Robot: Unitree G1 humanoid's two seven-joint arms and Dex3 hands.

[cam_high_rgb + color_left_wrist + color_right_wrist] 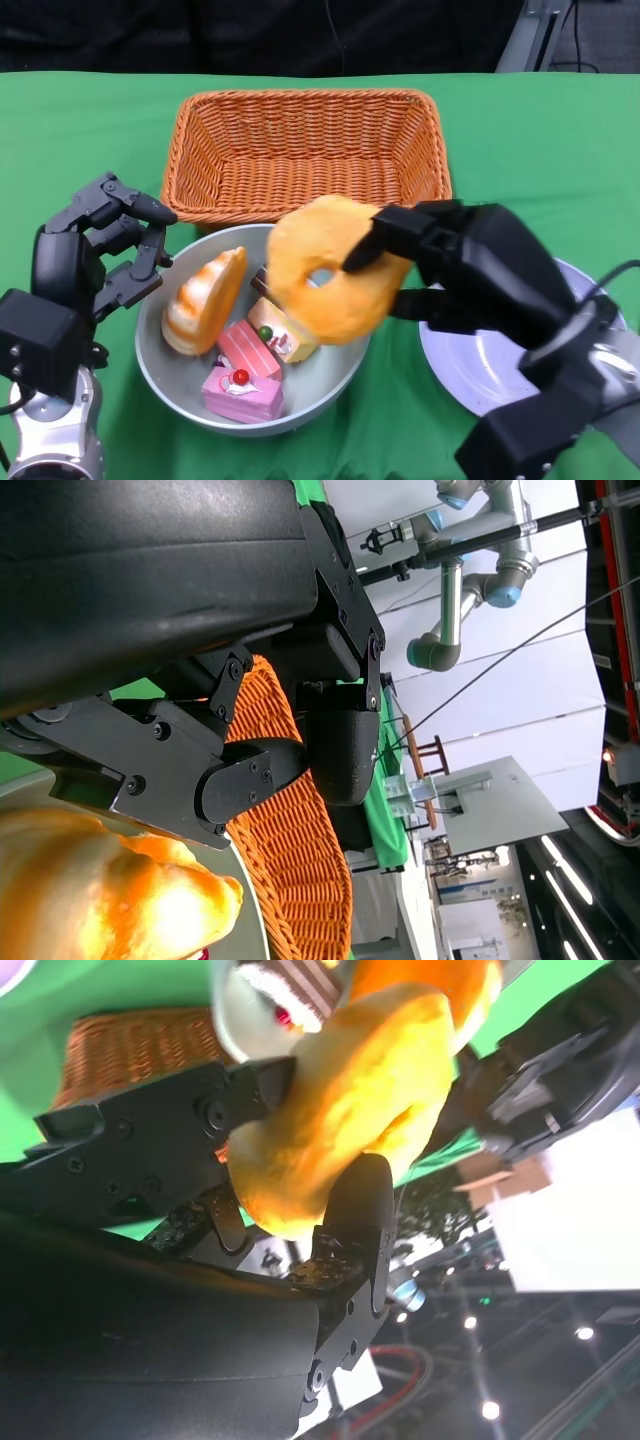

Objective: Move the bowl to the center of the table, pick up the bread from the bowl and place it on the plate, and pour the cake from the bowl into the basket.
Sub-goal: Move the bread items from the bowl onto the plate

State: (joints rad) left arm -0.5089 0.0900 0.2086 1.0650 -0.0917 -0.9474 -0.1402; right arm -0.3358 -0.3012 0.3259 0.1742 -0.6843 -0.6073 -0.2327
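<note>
Holding the ring-shaped bread (330, 268) above the bowl (160, 350), the right hand (470, 275) is carrying it clear of the cakes, its fingers (345, 1235) pinching the ring from both sides so it is not slipping; the right wrist view is showing the same clamp close up. The plate (480, 370) is sitting just beside the bowl, under the right forearm, so the bread probably needs only a short sideways carry. The left hand (105, 250) is hovering at the bowl's left rim with fingers closed and holding nothing, likely waiting to steady or tip the bowl. Inside the bowl, pink cake slices (245, 375) and a striped roll (205, 300) are lying, destined for the basket (310, 150) standing just behind on the green bench (80, 130).
</note>
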